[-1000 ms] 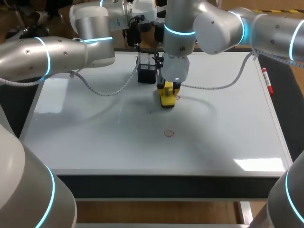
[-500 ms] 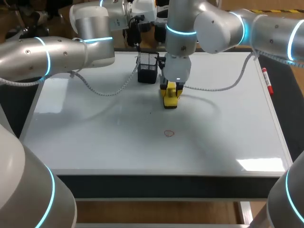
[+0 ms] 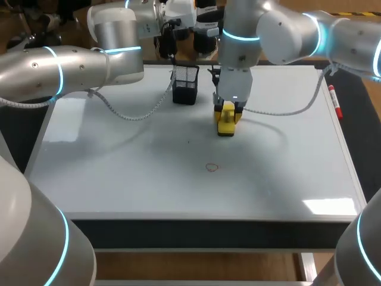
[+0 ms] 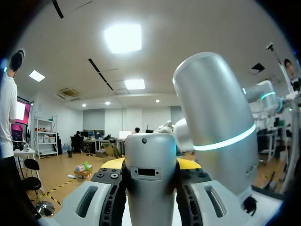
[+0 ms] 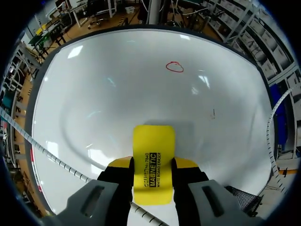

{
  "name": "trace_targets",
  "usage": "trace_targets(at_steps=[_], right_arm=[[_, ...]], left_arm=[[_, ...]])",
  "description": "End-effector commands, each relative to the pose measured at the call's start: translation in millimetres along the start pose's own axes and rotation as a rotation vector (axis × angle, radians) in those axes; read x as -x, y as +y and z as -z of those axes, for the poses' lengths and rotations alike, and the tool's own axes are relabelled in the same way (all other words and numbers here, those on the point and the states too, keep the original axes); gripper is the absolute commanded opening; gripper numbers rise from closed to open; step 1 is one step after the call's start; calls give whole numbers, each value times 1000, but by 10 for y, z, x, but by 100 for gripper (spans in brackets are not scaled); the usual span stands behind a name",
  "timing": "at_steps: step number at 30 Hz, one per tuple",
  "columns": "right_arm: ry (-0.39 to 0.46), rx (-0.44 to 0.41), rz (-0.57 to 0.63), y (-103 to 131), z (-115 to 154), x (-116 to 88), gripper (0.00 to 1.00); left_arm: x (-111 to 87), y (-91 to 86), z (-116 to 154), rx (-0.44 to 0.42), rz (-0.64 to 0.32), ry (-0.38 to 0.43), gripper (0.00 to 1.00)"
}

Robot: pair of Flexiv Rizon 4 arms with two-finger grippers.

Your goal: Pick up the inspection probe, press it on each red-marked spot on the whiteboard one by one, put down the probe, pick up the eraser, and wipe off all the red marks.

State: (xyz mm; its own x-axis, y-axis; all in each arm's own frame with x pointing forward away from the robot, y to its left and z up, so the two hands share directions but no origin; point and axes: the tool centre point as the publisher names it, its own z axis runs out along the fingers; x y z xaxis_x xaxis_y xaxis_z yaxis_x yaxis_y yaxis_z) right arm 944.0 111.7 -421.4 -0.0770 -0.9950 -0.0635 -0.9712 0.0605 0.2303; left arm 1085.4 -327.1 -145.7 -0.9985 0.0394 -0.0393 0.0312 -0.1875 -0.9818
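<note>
My right gripper is shut on a yellow eraser, fingers on its two sides. In the head view the eraser stands with its lower end on the whiteboard, right of the board's middle. One red circle mark lies nearer the front edge; in the right wrist view the red circle is well ahead of the eraser. My left arm is raised behind the board's back edge. My left gripper is shut on a grey cylindrical inspection probe, pointing away from the board.
A black mesh holder stands at the back of the board, just left of the right gripper. A red marker lies along the right edge. A small dark tick marks the board's middle. A cable trails from the right arm.
My right arm has slid the eraser to the right. The left arm has not moved.
</note>
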Motion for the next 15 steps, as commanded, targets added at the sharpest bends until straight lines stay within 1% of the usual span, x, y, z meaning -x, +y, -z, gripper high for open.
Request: trace_targets(at_steps=[1, 5, 8, 12, 15], right_arm=[[-7, -3, -11, 19, 27, -126, 0], [-9, -6, -26, 31, 64, -182, 0], [-17, -24, -34, 55, 145, -200, 0], [-21, -65, -40, 128, 338, -256, 0], [8, -116, -59, 193, 526, -358, 0]], left_arm=[[12, -14, -2, 1, 1, 4, 0], [12, -14, -2, 1, 1, 4, 0], [12, -14, -2, 1, 1, 4, 0], [12, -14, -2, 1, 1, 4, 0], [12, -14, -2, 1, 1, 4, 0]])
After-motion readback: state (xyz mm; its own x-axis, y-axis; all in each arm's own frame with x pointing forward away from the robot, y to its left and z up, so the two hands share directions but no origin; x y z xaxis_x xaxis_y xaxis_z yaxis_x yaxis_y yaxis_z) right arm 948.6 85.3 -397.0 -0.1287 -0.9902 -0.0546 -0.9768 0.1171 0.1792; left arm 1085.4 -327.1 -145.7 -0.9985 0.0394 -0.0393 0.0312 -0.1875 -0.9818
